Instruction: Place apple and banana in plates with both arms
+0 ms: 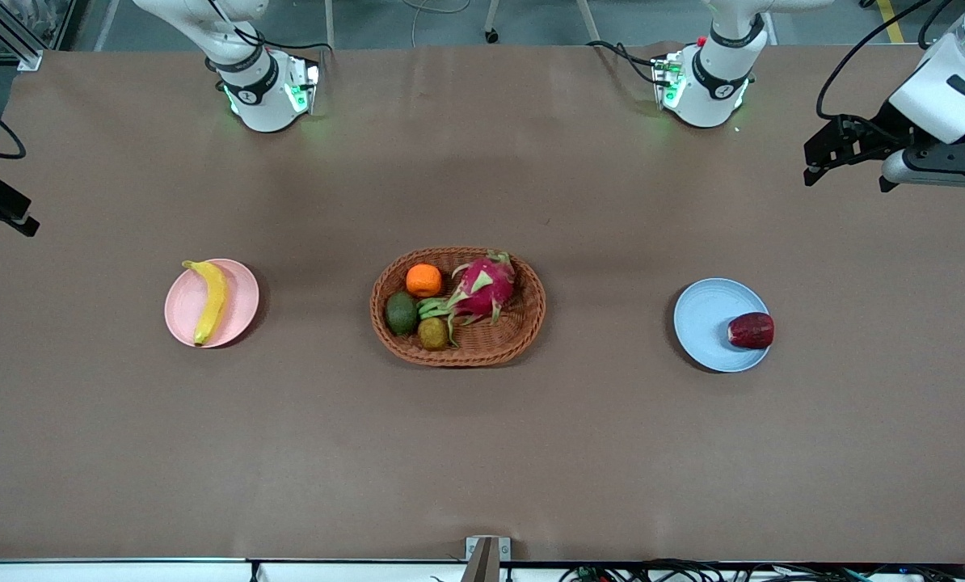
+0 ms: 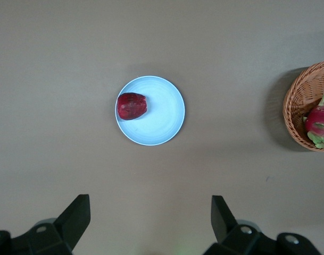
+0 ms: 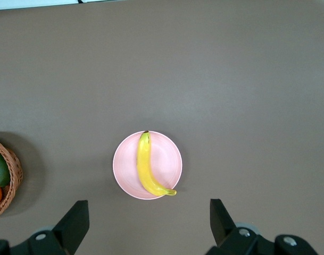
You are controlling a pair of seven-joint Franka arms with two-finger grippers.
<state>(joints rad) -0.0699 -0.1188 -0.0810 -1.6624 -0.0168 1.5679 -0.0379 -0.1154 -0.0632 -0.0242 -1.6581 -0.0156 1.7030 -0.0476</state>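
Note:
The yellow banana (image 1: 210, 301) lies on the pale pink plate (image 1: 240, 303) toward the right arm's end of the table. The dark red apple (image 1: 751, 331) sits at the edge of the light blue plate (image 1: 705, 319) toward the left arm's end. My left gripper (image 1: 844, 179) is open and empty, high over bare table at the left arm's end. In the left wrist view my left gripper (image 2: 150, 212) is apart from the apple (image 2: 131, 105) and the blue plate (image 2: 162, 114). My right gripper (image 1: 2, 206) is open and empty at the right arm's end. In the right wrist view my right gripper (image 3: 149, 215) is apart from the banana (image 3: 146, 167) and the pink plate (image 3: 164, 159).
A brown woven oval basket (image 1: 531, 315) stands mid-table between the plates. It holds a pink dragon fruit (image 1: 482, 287), an orange (image 1: 423, 280), an avocado (image 1: 402, 313) and other produce. The basket's edge also shows in the left wrist view (image 2: 297, 106) and in the right wrist view (image 3: 13, 175).

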